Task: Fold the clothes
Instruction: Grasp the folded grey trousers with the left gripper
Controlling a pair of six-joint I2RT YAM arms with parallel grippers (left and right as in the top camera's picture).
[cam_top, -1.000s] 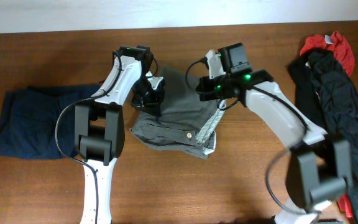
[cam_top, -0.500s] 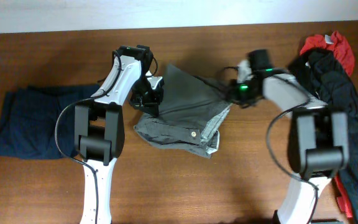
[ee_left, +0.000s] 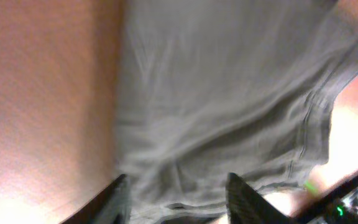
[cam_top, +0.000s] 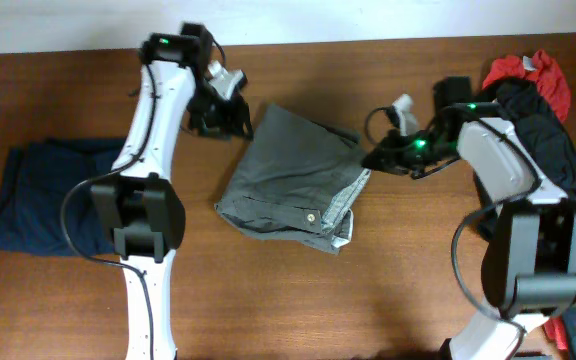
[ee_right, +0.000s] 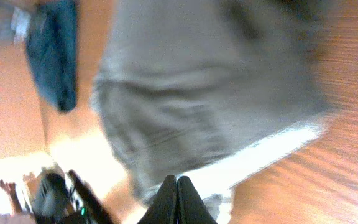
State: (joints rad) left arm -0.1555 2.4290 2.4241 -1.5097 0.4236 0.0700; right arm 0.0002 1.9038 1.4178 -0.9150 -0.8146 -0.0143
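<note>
The clothes, a pair of grey shorts [cam_top: 293, 180], lie partly folded mid-table with the pale button [cam_top: 311, 215] near the front edge. My left gripper [cam_top: 226, 116] hovers open just up-left of their far corner. In the left wrist view its dark fingers [ee_left: 114, 200] stand wide apart over the grey cloth [ee_left: 229, 93], gripping nothing. My right gripper [cam_top: 373, 158] is at the shorts' right edge. In the right wrist view its fingertips [ee_right: 178, 186] are pressed together where the blurred grey cloth [ee_right: 197, 93] ends.
A dark navy garment [cam_top: 53, 195] lies at the left of the wooden table [cam_top: 398, 290]. A heap of black and red garments [cam_top: 538, 110] fills the right side, close behind my right arm. The table's far edge runs just behind both grippers.
My left gripper opened, let go of the shorts and pulled away up and to the left. The right gripper carried the cloth's edge rightward, and the shorts now lie flatter.
</note>
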